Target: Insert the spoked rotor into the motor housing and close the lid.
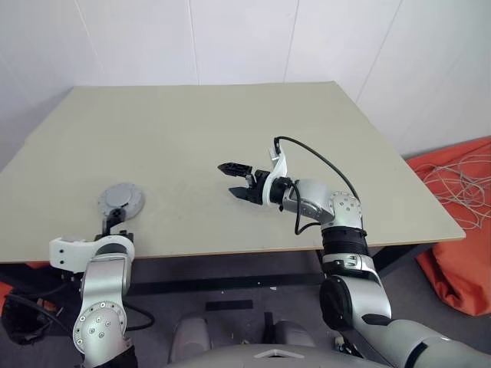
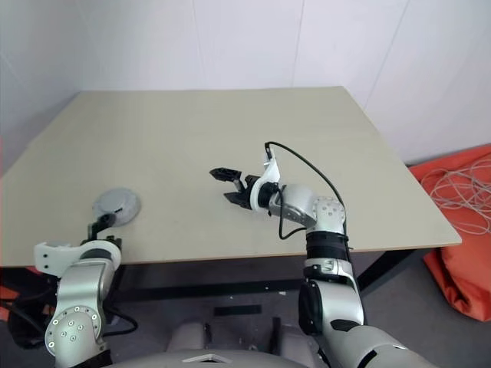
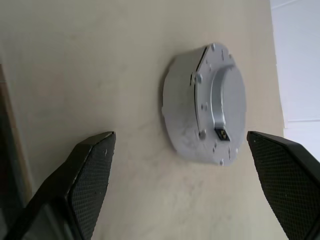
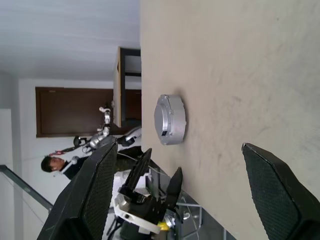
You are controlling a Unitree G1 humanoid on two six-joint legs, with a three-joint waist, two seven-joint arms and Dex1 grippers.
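The motor housing [image 1: 121,201] stands on the table's near left part, a short round silver-grey body. The flat lid [image 3: 225,102] with its small dark mark lies on top of it, covering the inside. The spoked rotor is hidden from view. My left gripper [image 1: 115,223] is open just in front of the housing, near the table's front edge, its black fingers [image 3: 92,170] apart on either side and touching nothing. My right gripper [image 1: 237,182] hovers open over the table's middle, pointing left toward the housing [image 4: 170,120], and holds nothing.
The beige table [image 1: 230,130] is backed by white walls. An orange beanbag [image 1: 460,230] with white cable lies on the floor at the right. A person [image 4: 52,164] shows far off in the right wrist view.
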